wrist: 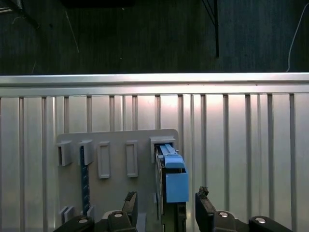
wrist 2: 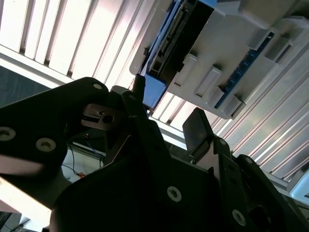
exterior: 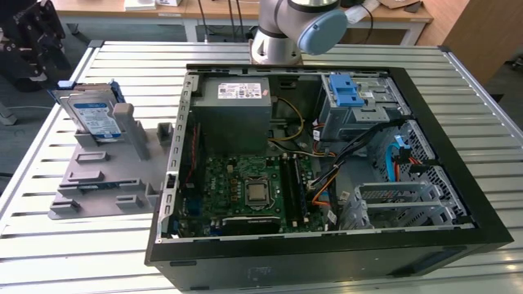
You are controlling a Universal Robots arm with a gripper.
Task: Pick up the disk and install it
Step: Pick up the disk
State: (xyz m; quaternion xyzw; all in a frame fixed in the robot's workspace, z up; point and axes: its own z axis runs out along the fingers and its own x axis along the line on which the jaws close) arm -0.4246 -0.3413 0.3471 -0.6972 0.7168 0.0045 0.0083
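Note:
The disk (exterior: 94,116) stands on edge in a grey holder (exterior: 106,177) on the slatted table, at the exterior view's left, beside the open computer case (exterior: 327,257). Its silver face carries a blue-and-white label and a blue frame runs round its edges. In the first wrist view the disk's blue-framed edge (wrist: 175,181) lies between my two dark fingers, and my gripper (wrist: 166,205) is open around that line with space on both sides. The second wrist view shows the gripper (wrist 2: 166,118) open too, with the disk (wrist 2: 164,53) and holder beyond the fingertips, not touched.
Inside the case are a grey power-supply box (exterior: 237,101), a motherboard (exterior: 253,190), a blue latch on a metal cage (exterior: 347,92) and a silver bay (exterior: 405,199). The arm's base (exterior: 282,30) rises behind the case. The holder also carries a memory stick (wrist: 84,179).

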